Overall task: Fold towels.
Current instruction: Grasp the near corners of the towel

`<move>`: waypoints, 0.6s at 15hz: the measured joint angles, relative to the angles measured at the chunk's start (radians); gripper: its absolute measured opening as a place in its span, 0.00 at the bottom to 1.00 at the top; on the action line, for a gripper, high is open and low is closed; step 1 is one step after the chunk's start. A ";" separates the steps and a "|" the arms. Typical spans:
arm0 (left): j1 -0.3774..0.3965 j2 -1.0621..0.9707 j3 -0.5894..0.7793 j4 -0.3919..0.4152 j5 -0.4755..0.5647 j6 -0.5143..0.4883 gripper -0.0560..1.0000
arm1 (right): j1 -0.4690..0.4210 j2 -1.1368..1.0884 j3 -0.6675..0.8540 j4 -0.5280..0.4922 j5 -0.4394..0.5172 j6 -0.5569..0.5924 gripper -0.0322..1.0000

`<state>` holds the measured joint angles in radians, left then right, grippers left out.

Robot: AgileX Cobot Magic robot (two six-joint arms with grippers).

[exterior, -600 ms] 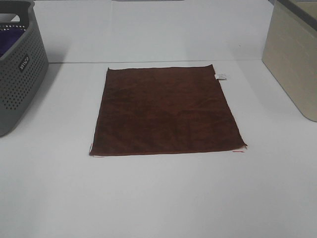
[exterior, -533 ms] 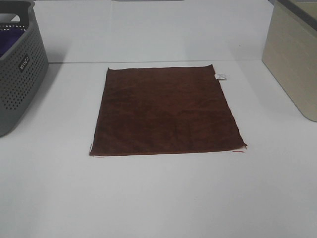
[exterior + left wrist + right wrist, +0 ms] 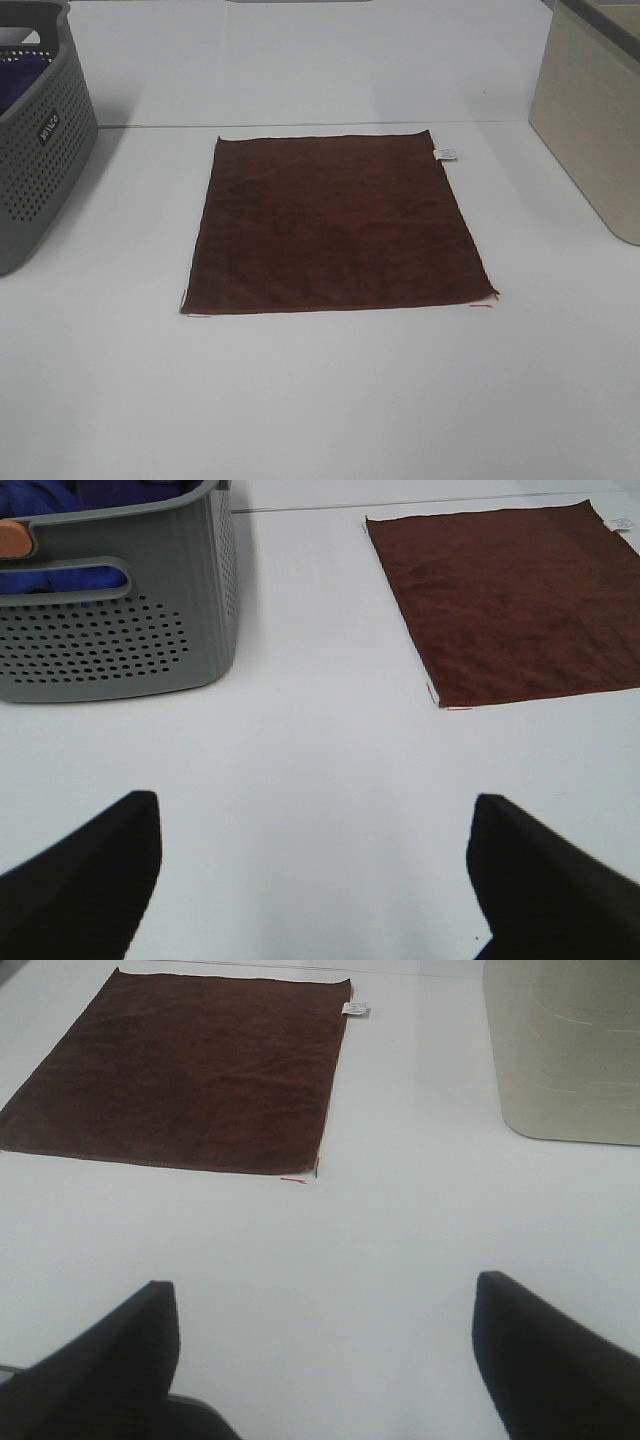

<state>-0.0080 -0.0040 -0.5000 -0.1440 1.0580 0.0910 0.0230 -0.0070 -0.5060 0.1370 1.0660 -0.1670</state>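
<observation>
High cam looks down on my table [image 3: 320, 400] from the near edge, mid-distance; both wrist cams sit low, facing the far edge. All 3 share the brown towel [image 3: 335, 225].

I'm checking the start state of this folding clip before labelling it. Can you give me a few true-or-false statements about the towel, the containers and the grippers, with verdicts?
1. The brown towel lies flat and unfolded on the table. True.
2. The left gripper is shut on a towel corner. False: it is open over bare table, clear of the towel.
3. The grey basket holds purple cloth. True.
4. The white tag sits on the towel's edge nearest the basket. False: it is at the far corner on the side toward the beige bin.
5. The right gripper is open. True.
</observation>
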 joint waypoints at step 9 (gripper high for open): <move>0.000 0.000 0.000 0.000 0.000 0.000 0.80 | 0.000 0.000 0.000 0.000 0.000 0.000 0.77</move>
<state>-0.0080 -0.0040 -0.5000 -0.1440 1.0580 0.0910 0.0230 -0.0070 -0.5060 0.1370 1.0660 -0.1670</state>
